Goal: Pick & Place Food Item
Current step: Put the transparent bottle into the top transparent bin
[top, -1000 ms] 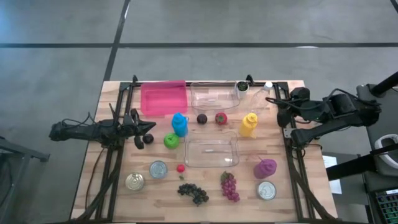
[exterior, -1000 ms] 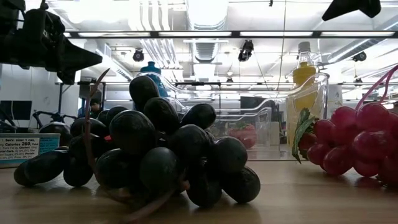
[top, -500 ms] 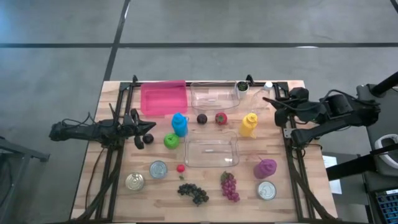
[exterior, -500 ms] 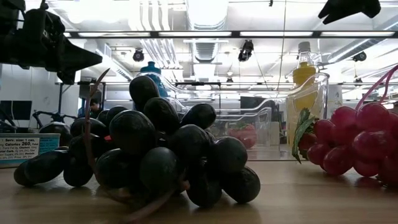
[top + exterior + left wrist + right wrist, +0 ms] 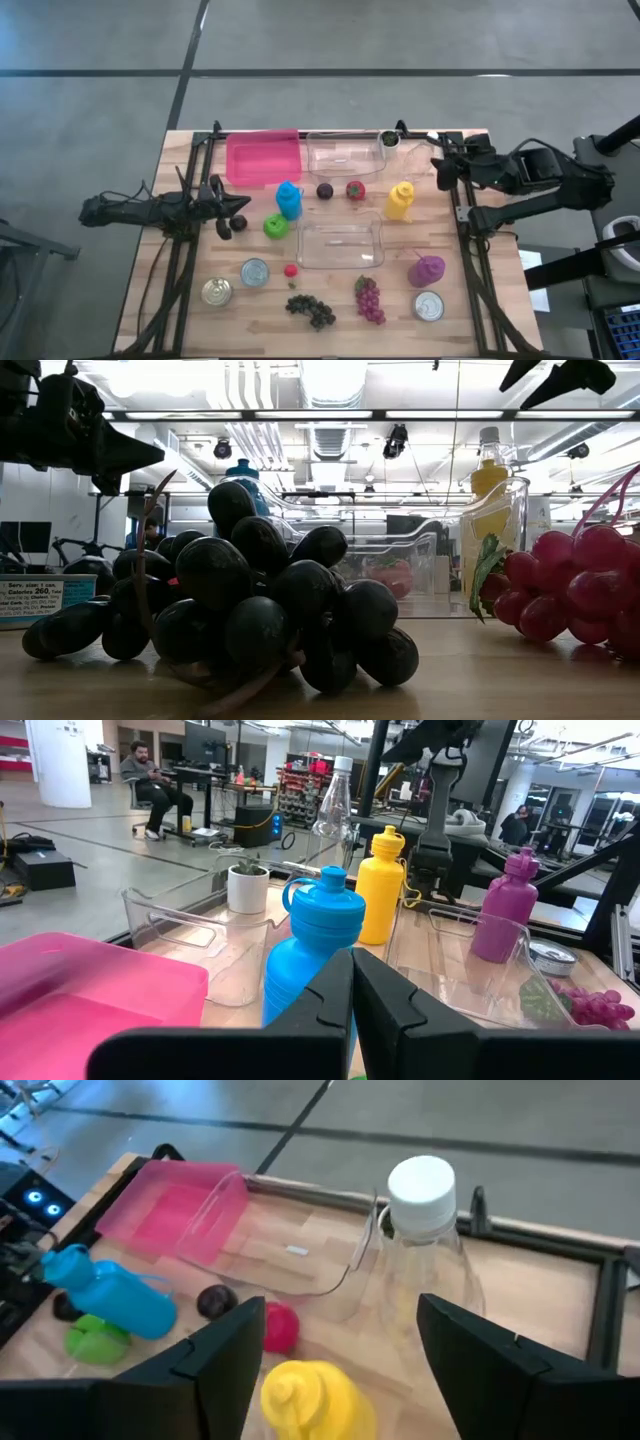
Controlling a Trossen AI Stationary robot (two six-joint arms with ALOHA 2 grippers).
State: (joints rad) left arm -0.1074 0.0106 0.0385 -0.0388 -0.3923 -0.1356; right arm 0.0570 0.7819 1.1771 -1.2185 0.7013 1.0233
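Note:
Food lies across the table: dark grapes (image 5: 310, 310), red grapes (image 5: 369, 300), a small strawberry (image 5: 290, 270), a green apple (image 5: 275, 226), a dark plum (image 5: 325, 191) and a red fruit (image 5: 355, 190). No gripper touches any of it. My right gripper (image 5: 440, 168) hangs open, high over the table's far right, tilted down toward a clear bottle with a white cap (image 5: 420, 1190) and a yellow bottle (image 5: 310, 1395). In the right wrist view its fingers (image 5: 225, 1365) stand wide apart. My left gripper (image 5: 238, 212) waits shut at the left, level, beside the green apple; its shut fingers (image 5: 352, 1010) face the blue bottle (image 5: 315, 945).
A pink bin (image 5: 263, 157) and a clear bin (image 5: 345, 155) stand at the far edge, and another clear bin (image 5: 340, 245) sits mid-table. A purple bottle (image 5: 426, 270), three cans (image 5: 255, 272) (image 5: 217, 292) (image 5: 429, 306) and a small potted plant (image 5: 388, 140) stand about.
My right gripper has opened from shut to wide, rolled about its own line, and swung a little toward the table's far edge. Nothing on the table has moved.

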